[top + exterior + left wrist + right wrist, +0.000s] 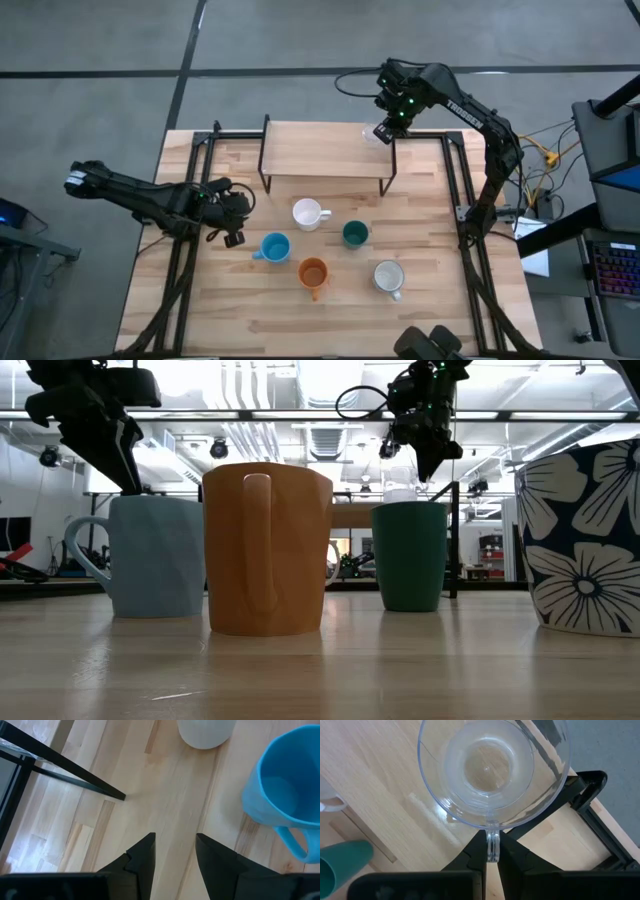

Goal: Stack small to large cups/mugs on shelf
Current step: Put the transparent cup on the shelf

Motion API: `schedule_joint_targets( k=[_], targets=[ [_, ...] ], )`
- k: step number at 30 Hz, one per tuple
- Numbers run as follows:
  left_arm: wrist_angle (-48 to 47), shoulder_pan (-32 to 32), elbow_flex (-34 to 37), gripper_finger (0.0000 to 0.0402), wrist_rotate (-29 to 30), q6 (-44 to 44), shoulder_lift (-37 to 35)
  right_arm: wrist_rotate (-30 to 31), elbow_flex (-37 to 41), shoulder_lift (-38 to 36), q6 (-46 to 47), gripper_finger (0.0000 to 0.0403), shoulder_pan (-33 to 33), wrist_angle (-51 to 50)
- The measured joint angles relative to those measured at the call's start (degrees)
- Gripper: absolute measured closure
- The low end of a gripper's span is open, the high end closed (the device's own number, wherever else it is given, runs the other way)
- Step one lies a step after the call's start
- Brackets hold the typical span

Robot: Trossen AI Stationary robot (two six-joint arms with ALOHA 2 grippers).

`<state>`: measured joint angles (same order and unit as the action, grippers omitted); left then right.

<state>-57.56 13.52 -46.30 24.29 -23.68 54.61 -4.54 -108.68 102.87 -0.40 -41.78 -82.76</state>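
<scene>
The shelf [325, 150] stands at the table's far side. My right gripper [384, 131] is over its right end, shut on the tiny clear glass [490, 770]. Whether the glass rests on the board, I cannot tell. My left gripper [175, 842] is open and empty, low over the table just left of the light blue mug [273, 247]. The white mug [308, 213], dark teal cup [354, 234], orange mug [313, 272] and patterned mug [388, 277] stand upright on the tabletop in front of the shelf. My right gripper pinches the clear glass's small handle [493, 840] between its two fingers. The fingers come from above, pointing down. The glass sits upright, mouth up, over the shelf's right end [420, 820].
The shelf's black legs [264, 165] and the table's black frame rails [195, 165] stand near my left gripper. The rest of the shelf board [300, 150], left of the glass, is bare. The table's near part [330, 325] is bare wood.
</scene>
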Motion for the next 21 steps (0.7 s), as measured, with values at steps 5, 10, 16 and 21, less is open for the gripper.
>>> schedule_joint_targets(
  k=[5, 10, 16, 21],
  targets=[
    [0.0, 0.01, 0.0, 0.0276, -0.02, -0.01, 0.0, 0.0, 0.0, 0.0, -0.01, 0.0367, 0.01, 0.0],
    [0.0, 0.0, 0.0, 0.0276, -0.02, -0.02, 0.0, 0.02, 0.0, 0.0, 0.0, 0.0344, 0.02, 0.07],
    [0.0, 0.01, 0.0, 0.0276, -0.02, -0.03, 0.0, 0.02, 0.0, 0.0, 0.0, 0.0321, 0.0, 0.31],
    [0.0, 0.01, 0.0, 0.0276, -0.02, -0.05, 0.0, 0.04, 0.0, 0.0, 0.1, 0.031, 0.0, 0.61]
  ],
)
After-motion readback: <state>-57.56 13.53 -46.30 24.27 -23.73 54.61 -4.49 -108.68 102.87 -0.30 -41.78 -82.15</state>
